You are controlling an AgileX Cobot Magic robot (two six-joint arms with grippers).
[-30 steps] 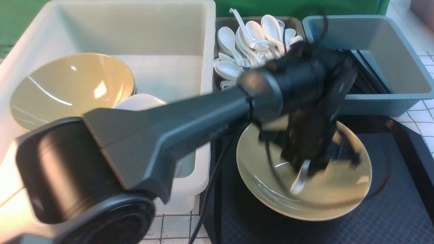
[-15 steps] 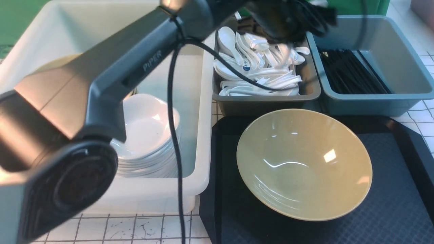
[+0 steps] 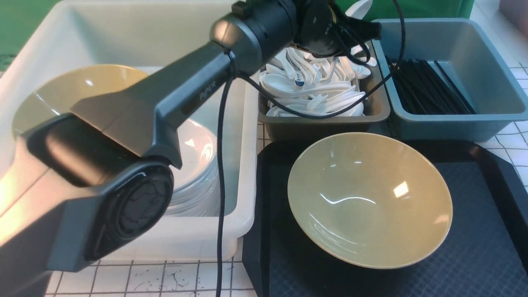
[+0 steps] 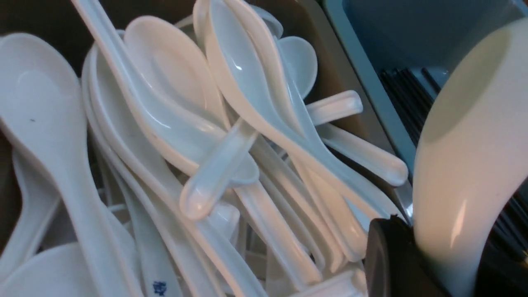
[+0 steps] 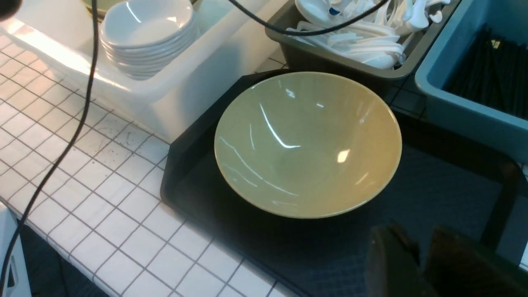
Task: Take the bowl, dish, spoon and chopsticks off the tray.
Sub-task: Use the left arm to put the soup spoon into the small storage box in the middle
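The left gripper [image 4: 441,268] pinched the spoon [image 4: 466,144] by its handle above the grey bin [image 3: 373,111]. The right gripper [image 5: 420,264], fingers narrowly parted and empty, hung over the tray [image 3: 486,247], whose floor was bare to the right of the bowl [image 3: 370,200]. The left arm [image 3: 165,103] read "PiPER".

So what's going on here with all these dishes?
A two-armed robot is clearing a black tray. Its left gripper is shut on a white spoon, held above the grey bin that is full of spoons. The big tan bowl sits on the tray, not yet moved, and nothing else shows on it. The right gripper hovers empty near the bowl.
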